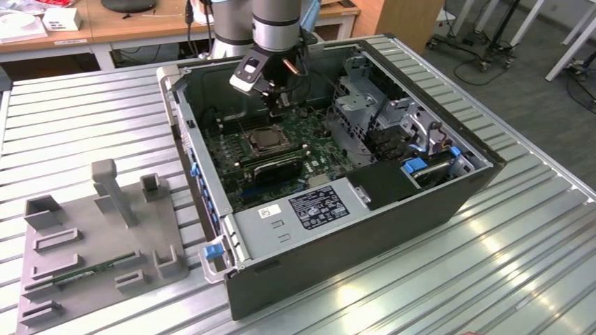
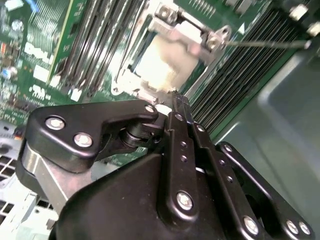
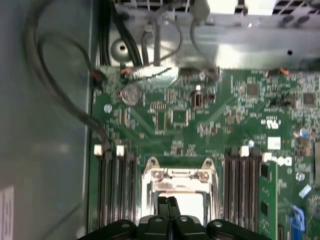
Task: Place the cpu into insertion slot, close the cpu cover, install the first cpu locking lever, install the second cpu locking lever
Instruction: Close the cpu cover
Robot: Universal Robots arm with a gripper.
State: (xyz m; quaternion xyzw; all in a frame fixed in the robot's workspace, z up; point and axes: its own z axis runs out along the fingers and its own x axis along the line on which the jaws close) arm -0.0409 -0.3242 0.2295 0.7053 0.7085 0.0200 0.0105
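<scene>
In the first wrist view the tool (image 3: 167, 202) sits nearest, its two black fingers pressed together with nothing visible between them. Its body is cut off by the picture's edge. The tips are just above the near edge of the cpu cover (image 3: 175, 175), and I cannot tell whether they touch it. The silvery frame appears to lie flat over the insertion slot (image 1: 265, 140). The cpu (image 3: 192, 206) shows through its window as a pale, glaring patch, partly hidden by the fingers.

In the second wrist view a thin metal lever rod (image 2: 265, 44) sticks out sideways from the socket's corner. Its far end is blurred, and I cannot make out whether it is latched.

Black memory slots (image 3: 117, 190) flank the socket on both sides. Beyond them the green motherboard (image 3: 200, 125) carries a coin battery (image 3: 131, 93), and grey cables (image 3: 60, 95) loop along the case wall.

In the exterior view the open computer case (image 1: 373, 230) holds the board and rests on a ribbed metal tabletop (image 1: 521, 265). A grey fixture (image 1: 102, 244) lies on the exterior view's left.
</scene>
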